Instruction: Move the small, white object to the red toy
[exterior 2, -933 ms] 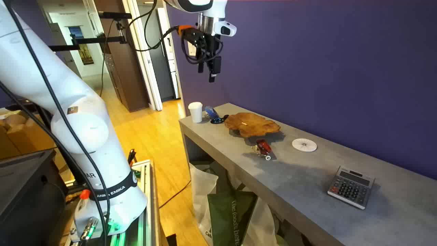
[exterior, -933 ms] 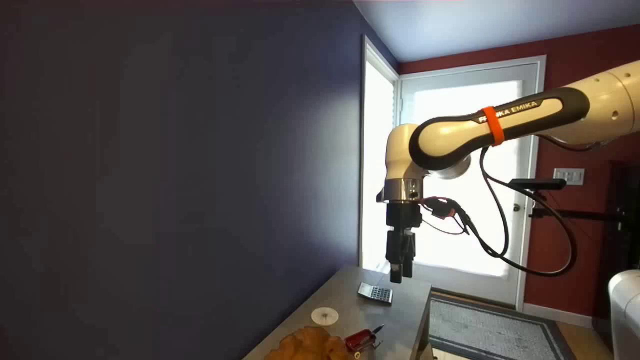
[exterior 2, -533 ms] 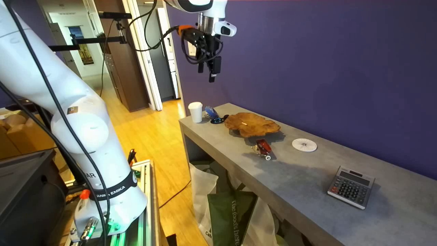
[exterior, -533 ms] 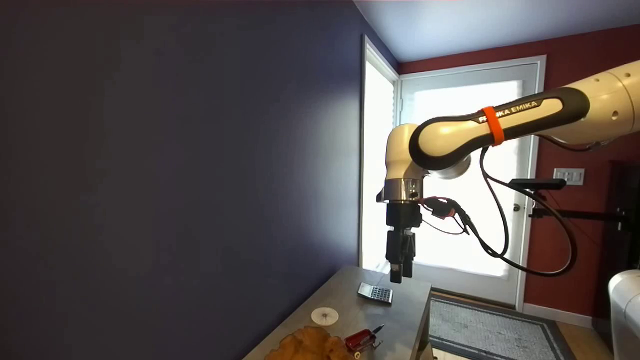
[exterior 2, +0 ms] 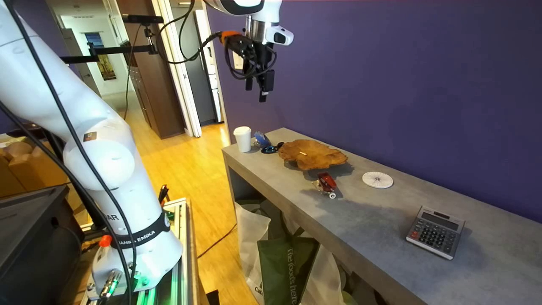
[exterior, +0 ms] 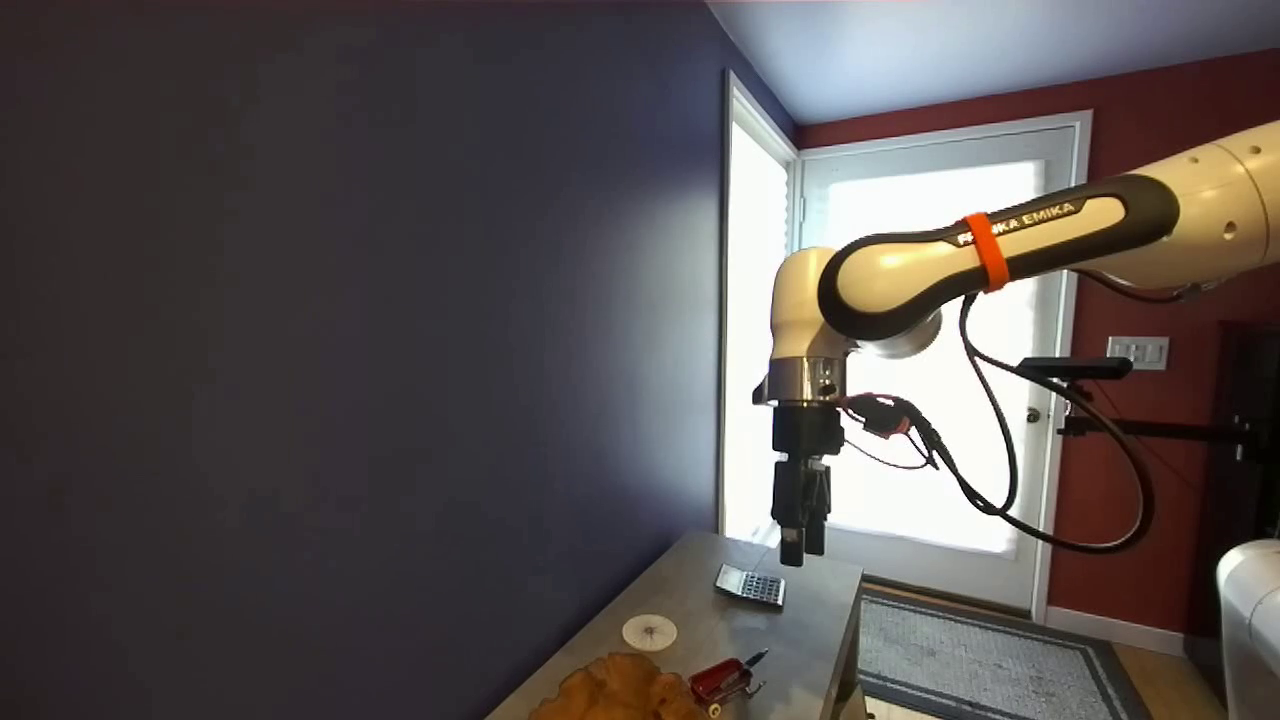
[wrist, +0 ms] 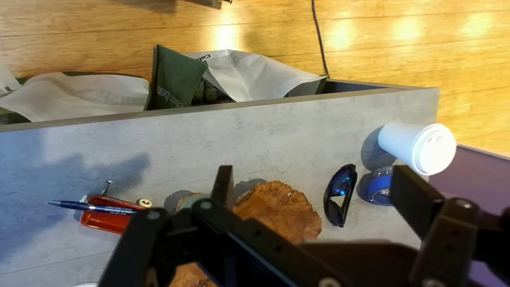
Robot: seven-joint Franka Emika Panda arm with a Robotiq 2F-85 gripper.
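The small, white object, a flat round disc, lies on the grey table in both exterior views [exterior: 650,632] [exterior 2: 377,179]. Only its edge shows at the bottom of the wrist view [wrist: 84,284]. The red toy lies nearby on the table in both exterior views [exterior: 718,680] [exterior 2: 327,182]. In the wrist view [wrist: 104,221] a blue pen rests across the toy, and the gripper partly covers it. My gripper [exterior: 804,548] [exterior 2: 256,92] hangs high above the table, pointing down. Its fingers are wide apart with nothing between them in the wrist view [wrist: 312,175].
An orange-brown wooden piece [exterior 2: 313,154] stands beside the toy. A calculator [exterior 2: 436,232] lies beyond the disc. A white cup [exterior 2: 242,140], a blue round item [wrist: 378,189] and sunglasses [wrist: 340,195] are at the far table end. A purple wall [exterior 2: 402,93] runs along the table's back.
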